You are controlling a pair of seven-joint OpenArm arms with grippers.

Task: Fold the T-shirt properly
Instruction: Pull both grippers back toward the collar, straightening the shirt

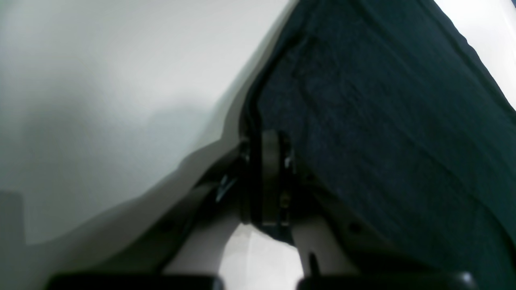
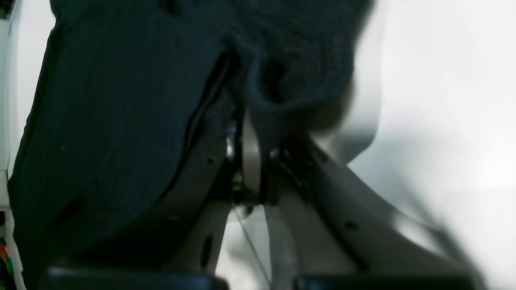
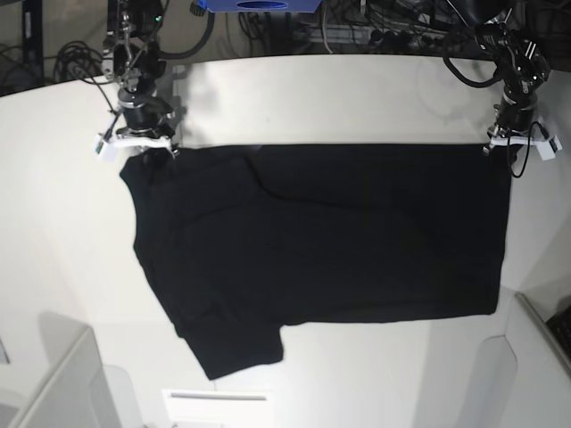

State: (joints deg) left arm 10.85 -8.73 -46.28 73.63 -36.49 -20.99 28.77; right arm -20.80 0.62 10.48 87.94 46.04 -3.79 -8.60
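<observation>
The left tool and right tool are both closed, each apparently pinching an edge of the black T-shirt. The shirt spreads across the table between and in front of them.

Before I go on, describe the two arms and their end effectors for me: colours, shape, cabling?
Both arms look mostly black in the base view, with silvery-grey parts and dark cables looping loosely beside them. The left end effector and right end effector each have dark, slender fingers that taper towards the tips, with small bright metallic spots. Close up they are blurred, so I can't read any markings.
</observation>
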